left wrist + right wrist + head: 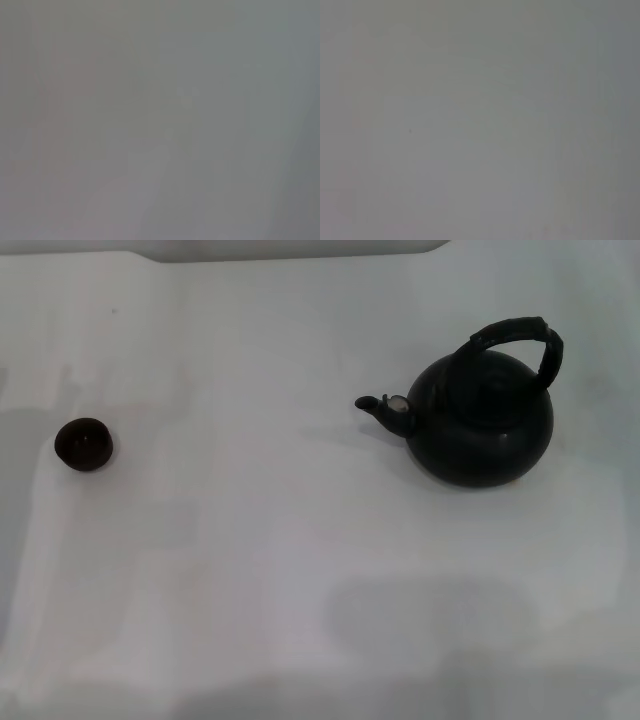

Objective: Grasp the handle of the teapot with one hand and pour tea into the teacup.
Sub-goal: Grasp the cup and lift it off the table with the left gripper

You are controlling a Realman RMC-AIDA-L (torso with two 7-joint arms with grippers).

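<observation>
A round matte-black teapot (482, 430) stands upright on the right half of the white table, its short spout pointing left. Its thick black arched handle (520, 340) rises over the top. A tiny dark handleless teacup (83, 444) sits far off at the table's left side. No gripper or arm shows in the head view. Both wrist views hold only a plain grey surface, with neither the pot nor the cup in them.
The white table (280, 540) stretches between cup and pot. Its far edge (290, 255) runs along the top of the head view.
</observation>
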